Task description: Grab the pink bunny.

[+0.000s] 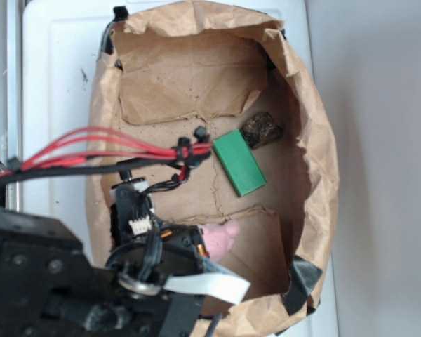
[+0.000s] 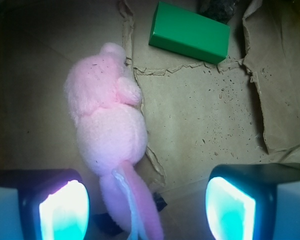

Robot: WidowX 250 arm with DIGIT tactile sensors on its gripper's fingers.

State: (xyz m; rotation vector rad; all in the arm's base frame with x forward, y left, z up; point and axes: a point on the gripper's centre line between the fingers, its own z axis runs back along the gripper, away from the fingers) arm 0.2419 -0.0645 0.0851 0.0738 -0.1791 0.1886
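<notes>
**Pincer poised over the bunny, not yet centred**

Exterior view: a crumpled brown paper liner [image 1: 316,140] forms a walled basin on the white tabletop [image 1: 56,84]. Toward its far right side lie a green rectangular block [image 1: 239,162] and, touching the block's far corner, a dark brown rough lump [image 1: 261,129]. The black robot arm with red cables [image 1: 91,144] covers the near left part of the basin. Only a small patch of the fuzzy light-pink plush bunny [image 1: 222,237] peeks out beside the arm; the pincer itself is hidden here.

Wrist view: the pincer [image 2: 147,202] is spread wide, its two pale glowing fingertips [image 2: 64,209] at the bottom corners with nothing between them gripped. The bunny [image 2: 110,135] lies stretched out on the paper, its long ears trailing down close beside the left fingertip, its body left of the midline between the tips. The green block [image 2: 189,32] lies well apart at the top, the lump barely showing behind it.

To grasp well, I judge the pincer should shift left and forward until the plump body sits midway between the fingertips, then descend to the paper and close across the narrow width, avoiding a pinch on the ears alone.
</notes>
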